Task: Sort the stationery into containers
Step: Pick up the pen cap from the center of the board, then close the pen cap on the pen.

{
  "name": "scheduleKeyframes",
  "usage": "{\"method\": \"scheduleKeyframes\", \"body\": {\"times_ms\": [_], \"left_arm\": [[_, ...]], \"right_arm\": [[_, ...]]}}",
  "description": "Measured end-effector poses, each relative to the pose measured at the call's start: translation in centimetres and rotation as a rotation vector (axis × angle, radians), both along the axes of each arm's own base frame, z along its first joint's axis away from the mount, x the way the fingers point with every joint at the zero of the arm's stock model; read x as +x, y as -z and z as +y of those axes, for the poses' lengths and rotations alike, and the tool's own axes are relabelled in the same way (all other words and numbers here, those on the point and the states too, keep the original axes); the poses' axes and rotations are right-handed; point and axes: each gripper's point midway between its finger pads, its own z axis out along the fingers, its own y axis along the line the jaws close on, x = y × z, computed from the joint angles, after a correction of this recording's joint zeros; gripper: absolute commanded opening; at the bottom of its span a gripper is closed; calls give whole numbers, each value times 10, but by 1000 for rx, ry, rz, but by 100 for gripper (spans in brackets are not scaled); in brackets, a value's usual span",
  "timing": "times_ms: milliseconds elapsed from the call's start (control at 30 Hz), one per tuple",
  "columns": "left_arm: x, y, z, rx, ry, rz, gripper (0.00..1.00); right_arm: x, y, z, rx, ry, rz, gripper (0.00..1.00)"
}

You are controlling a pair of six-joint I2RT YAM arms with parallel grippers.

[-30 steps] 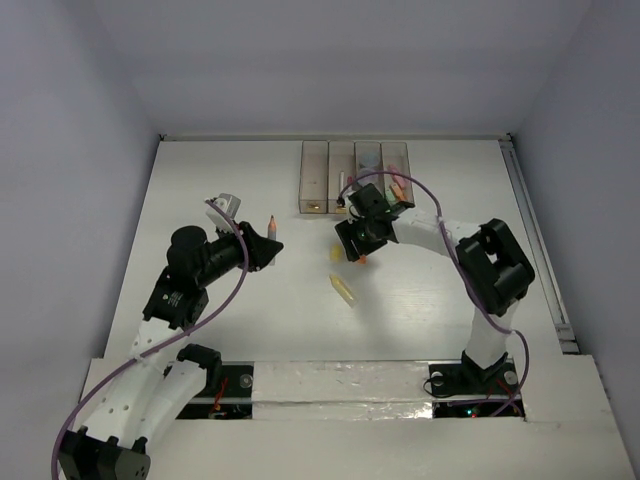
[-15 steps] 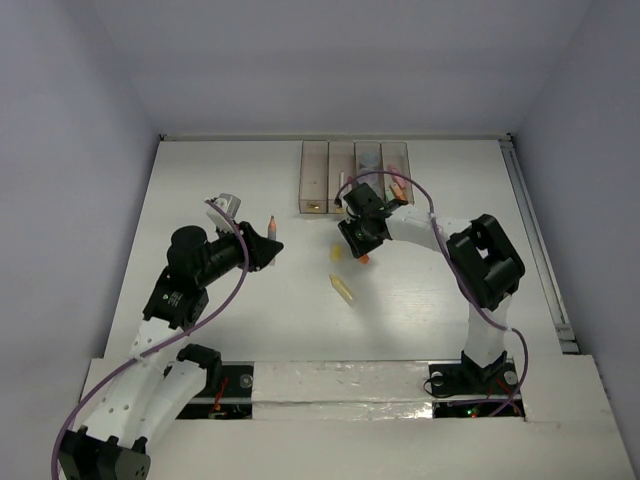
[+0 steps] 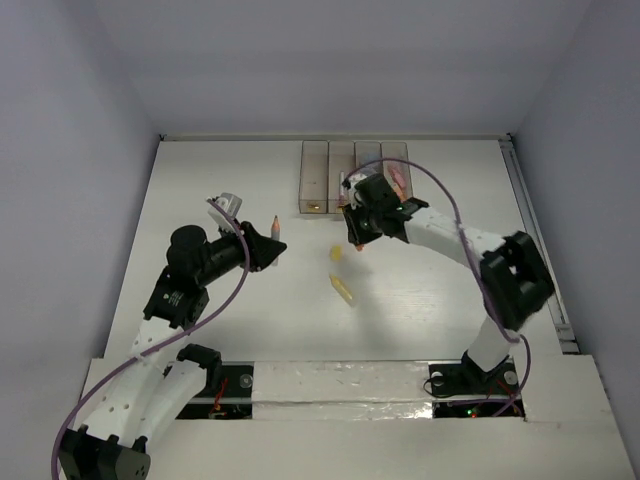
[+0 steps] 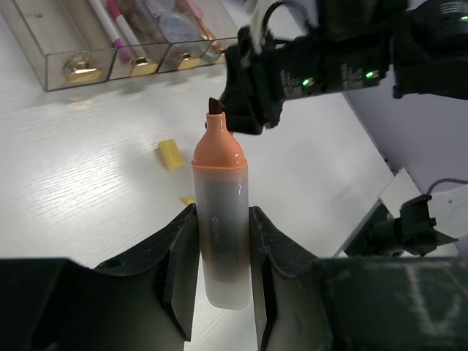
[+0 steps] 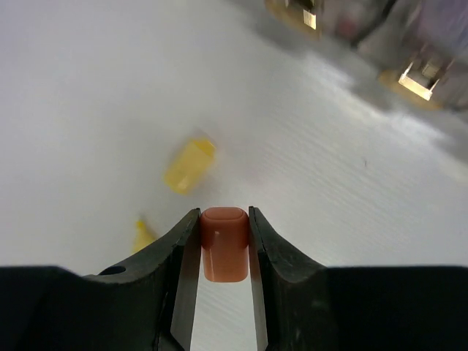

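My left gripper (image 4: 221,213) is shut on an uncapped orange marker (image 4: 221,183), tip upward; from above the gripper (image 3: 266,246) hovers left of centre with the marker (image 3: 274,224) sticking out. Just below the containers (image 3: 313,180), my right gripper (image 3: 358,242) is shut on a small orange cap (image 5: 224,252), held above the table. A yellow cap (image 3: 336,254) and a yellow marker (image 3: 343,288) lie on the table below the right gripper. The containers (image 4: 44,44) hold a pink pen (image 4: 121,25) and bluish rolls (image 4: 172,22).
The four bins stand in a row at the back centre against the far table edge. A small white-grey camera mount sits on the left arm. The right arm's purple cable (image 3: 440,205) loops over the area beside the bins.
The right gripper has closed on the orange cap and lifted it off the table toward the bins. The left gripper has stayed put with its marker.
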Motion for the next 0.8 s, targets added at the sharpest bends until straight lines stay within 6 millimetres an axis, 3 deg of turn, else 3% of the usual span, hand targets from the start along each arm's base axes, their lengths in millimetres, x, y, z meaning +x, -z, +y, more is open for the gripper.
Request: {"method": "scheduleKeyframes", "body": {"times_ms": [100, 267, 367, 433, 500, 800], "left_arm": [[-5, -10, -6, -41, 41, -24, 0], [-18, -31, -19, -128, 127, -70, 0], [-26, -44, -26, -191, 169, -98, 0], [-29, -51, -29, -237, 192, -106, 0], [-33, -55, -33, -279, 217, -107, 0], [-37, -59, -46, -384, 289, -61, 0]], "right_arm": [[4, -75, 24, 257, 10, -156, 17], [-8, -228, 58, 783, -56, -428, 17], [-17, -282, 74, 1016, -118, -475, 16], [-23, -299, 82, 1138, -153, -463, 16], [-27, -303, 90, 1229, -182, -422, 16], [-35, -295, 108, 1484, -229, -217, 17]]}}
